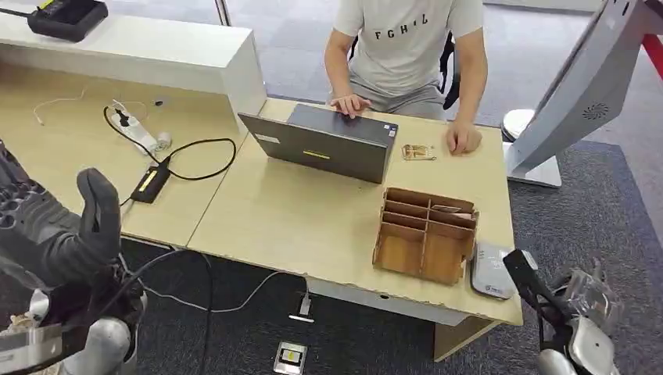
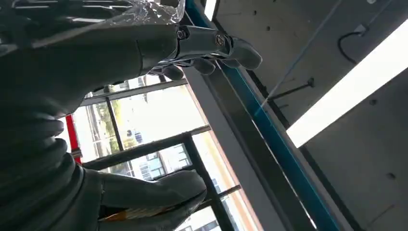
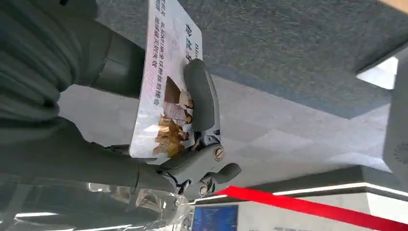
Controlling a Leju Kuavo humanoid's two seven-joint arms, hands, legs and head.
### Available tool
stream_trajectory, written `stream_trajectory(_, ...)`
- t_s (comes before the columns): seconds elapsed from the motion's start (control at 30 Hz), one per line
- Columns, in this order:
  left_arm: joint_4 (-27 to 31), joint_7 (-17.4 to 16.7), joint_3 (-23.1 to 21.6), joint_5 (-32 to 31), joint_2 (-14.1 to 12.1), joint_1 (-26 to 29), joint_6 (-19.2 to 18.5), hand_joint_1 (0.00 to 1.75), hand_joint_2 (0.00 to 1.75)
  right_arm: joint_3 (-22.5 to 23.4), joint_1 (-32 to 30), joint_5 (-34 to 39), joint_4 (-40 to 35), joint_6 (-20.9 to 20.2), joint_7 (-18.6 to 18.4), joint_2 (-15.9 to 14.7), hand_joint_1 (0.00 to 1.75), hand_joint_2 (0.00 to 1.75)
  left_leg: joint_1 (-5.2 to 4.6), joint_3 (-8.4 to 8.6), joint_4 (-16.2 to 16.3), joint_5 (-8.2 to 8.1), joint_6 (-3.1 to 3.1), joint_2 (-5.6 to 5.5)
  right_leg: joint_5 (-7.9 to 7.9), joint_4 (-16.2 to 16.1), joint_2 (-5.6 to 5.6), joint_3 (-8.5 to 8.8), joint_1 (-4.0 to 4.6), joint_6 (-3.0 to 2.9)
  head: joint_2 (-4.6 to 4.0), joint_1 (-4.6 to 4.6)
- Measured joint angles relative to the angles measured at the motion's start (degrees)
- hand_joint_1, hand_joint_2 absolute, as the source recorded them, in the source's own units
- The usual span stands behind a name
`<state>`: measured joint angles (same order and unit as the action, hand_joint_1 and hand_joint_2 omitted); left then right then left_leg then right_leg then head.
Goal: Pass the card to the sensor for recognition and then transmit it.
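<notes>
Nearest the head camera, the robot's grey left hand [image 1: 55, 226] is raised at the lower left, thumb pointing up; in the left wrist view [image 2: 120, 110] its thumb and fingers stand apart with nothing between them. At the lower right, beyond the table corner, the right hand [image 3: 159, 120] pinches a white printed plastic card [image 3: 166, 82] bearing a colour picture and lines of text, one dark finger [image 3: 202, 96] lying across its face; in the head view this hand [image 1: 563, 312] appears by the edge. On the light wooden table [image 1: 297, 219] stands a brown wooden compartment organizer [image 1: 426, 234], with a grey flat card reader [image 1: 491, 272] just beside it. Farther back sits a dark open laptop [image 1: 328, 141], and a seated person in a grey T-shirt [image 1: 406, 43] rests both hands near it.
</notes>
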<state>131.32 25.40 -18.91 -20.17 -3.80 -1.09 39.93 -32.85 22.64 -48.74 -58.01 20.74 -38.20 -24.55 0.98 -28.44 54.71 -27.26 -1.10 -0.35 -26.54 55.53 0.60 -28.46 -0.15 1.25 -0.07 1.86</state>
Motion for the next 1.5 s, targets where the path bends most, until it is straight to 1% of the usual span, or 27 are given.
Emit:
stream_trajectory(0.17,0.24,-0.17,-0.02,0.15,0.02,-0.09,-0.02,0.0,1.75,0.2,-0.58,0.79,1.25,1.42,2.8,0.85,1.75,1.75,0.02,0.01,-0.01,0.01,0.0,0.0,0.0,0.03,0.0,0.0,0.02,0.0,0.0,0.0)
stream_trajectory(0.33,0.24,-0.42,-0.04,0.15,0.02,-0.29,-0.02,0.0,1.75,0.09,0.07,0.85,2.25,3.34,5.77,3.02,1.75,1.75,0.02,0.0,-0.01,0.01,0.0,0.0,0.0,0.07,0.0,0.0,0.02,0.0,0.0,0.0)
stream_trajectory(0.47,0.24,-0.44,-0.04,0.07,0.07,-0.42,-0.02,0.0,1.75,0.06,1.63,0.72,2.51,4.21,6.38,4.44,1.75,1.75,0.02,0.0,0.0,0.01,-0.01,0.01,0.0,0.07,0.0,0.0,0.01,0.0,0.0,-0.02)
stream_trajectory(0.6,0.26,-0.44,-0.02,-0.22,0.28,-0.81,-0.02,0.0,1.75,0.11,4.02,0.39,1.72,5.99,6.62,5.4,1.75,1.75,0.01,0.0,0.0,0.01,0.0,0.01,0.0,0.07,0.0,0.01,0.0,0.0,0.0,-0.02)
stream_trajectory(0.8,0.37,-0.33,0.0,-0.26,0.46,-0.87,-0.02,0.0,1.75,0.11,6.28,0.2,-0.31,5.57,6.64,6.49,1.75,1.75,0.01,0.01,0.0,0.02,0.0,0.01,0.0,0.07,0.0,0.01,0.01,0.0,0.0,0.0)
stream_trajectory(1.0,0.37,0.85,-0.02,0.63,0.89,-0.89,-0.02,0.0,1.75,-0.42,5.86,0.26,-0.48,4.74,7.12,7.58,1.75,1.75,0.01,0.0,0.0,0.01,-0.01,0.01,0.0,0.07,0.0,-0.01,0.01,0.0,0.0,0.0)
stream_trajectory(1.23,0.37,1.03,0.07,-0.26,1.66,-0.9,-0.02,0.0,1.75,-0.61,4.62,0.9,3.76,5.4,7.21,8.87,1.75,1.75,0.01,-0.01,0.0,0.01,-0.01,0.0,0.0,0.07,0.0,-0.01,0.01,0.0,0.0,-0.02)
stream_trajectory(1.37,0.44,0.59,0.11,-0.77,1.73,-0.88,-0.02,0.0,1.75,-0.63,4.53,0.96,6.67,5.42,7.21,9.49,1.75,1.75,0.01,0.0,0.0,0.02,0.0,0.0,0.0,0.07,0.0,0.0,0.01,0.0,0.0,-0.02)
stream_trajectory(1.5,0.85,0.13,0.13,-1.42,1.73,-0.82,-0.02,0.0,1.75,-0.68,4.52,0.79,8.81,5.42,8.24,10.16,1.75,1.75,0.01,0.0,0.0,0.01,0.0,0.0,0.0,0.07,0.0,0.0,0.01,0.0,0.0,0.0)
